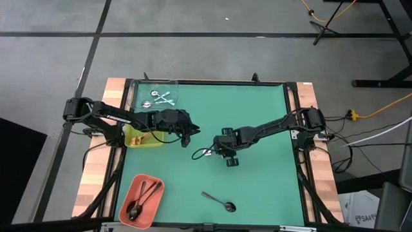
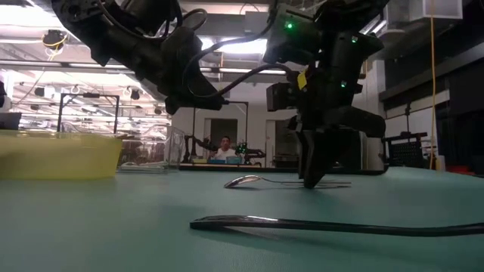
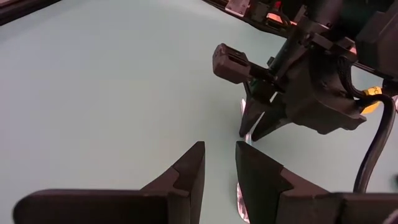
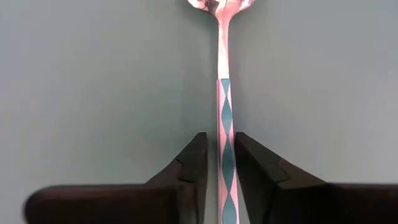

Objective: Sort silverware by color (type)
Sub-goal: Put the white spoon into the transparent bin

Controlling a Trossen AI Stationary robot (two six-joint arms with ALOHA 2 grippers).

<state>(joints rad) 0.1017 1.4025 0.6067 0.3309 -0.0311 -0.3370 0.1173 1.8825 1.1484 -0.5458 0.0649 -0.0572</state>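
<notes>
Nearest, one dark spoon (image 1: 219, 201) lies alone on the green counter (image 1: 264, 187); three more dark spoons (image 1: 141, 198) fill the salmon tray (image 1: 126, 197). Mid-counter, the right gripper (image 1: 212, 153) has its fingers closing around a silver spoon (image 4: 224, 124) that lies flat. The left gripper (image 1: 188, 133) hovers nearby, fingers slightly spread, empty. Farthest, two silver spoons (image 1: 162, 98) sit in the clear tray (image 1: 136, 87).

The high view looks straight down from well above, taking in the whole green-matted table (image 1: 257, 187) and both dark arms. The low view sits at surface height near one edge, facing level across the mat into the room, close to a dark spoon (image 2: 302, 224) lying in front. Each wrist view looks forward past its own fingers from close above the mat; the left one shares the right gripper (image 3: 258, 127) with the low view.
</notes>
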